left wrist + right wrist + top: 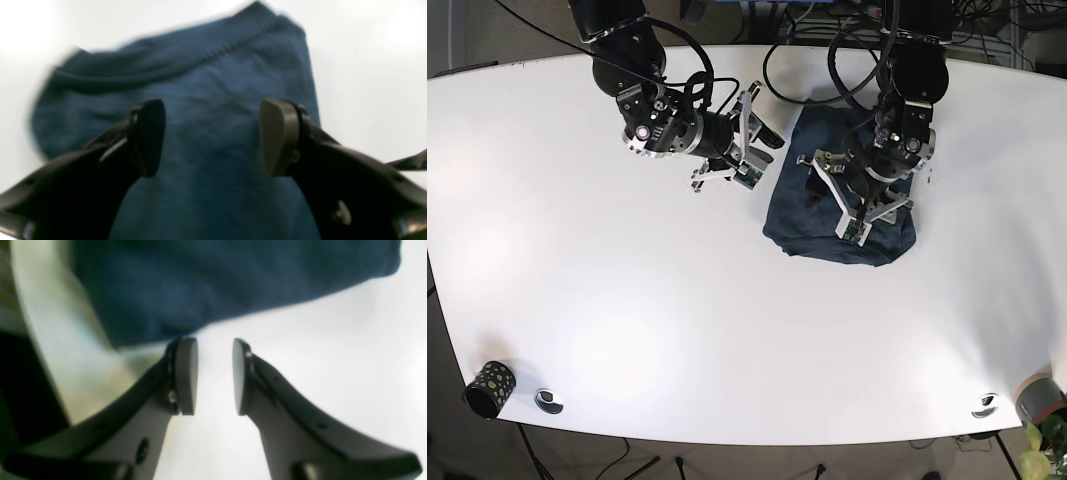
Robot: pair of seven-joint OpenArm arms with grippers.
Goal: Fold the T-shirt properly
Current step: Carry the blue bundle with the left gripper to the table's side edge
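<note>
I see the T-shirt (840,190) folded small at the table's (627,330) two o'clock. Left gripper (213,136) hovers spread above it; right gripper (215,376), parted, beside. Blurry, but I'd press flat gently.

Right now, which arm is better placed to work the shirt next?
Left, probably. The left gripper hovers open directly over the folded T-shirt, while the right gripper, also open, sits off its edge above the bare table.
</note>
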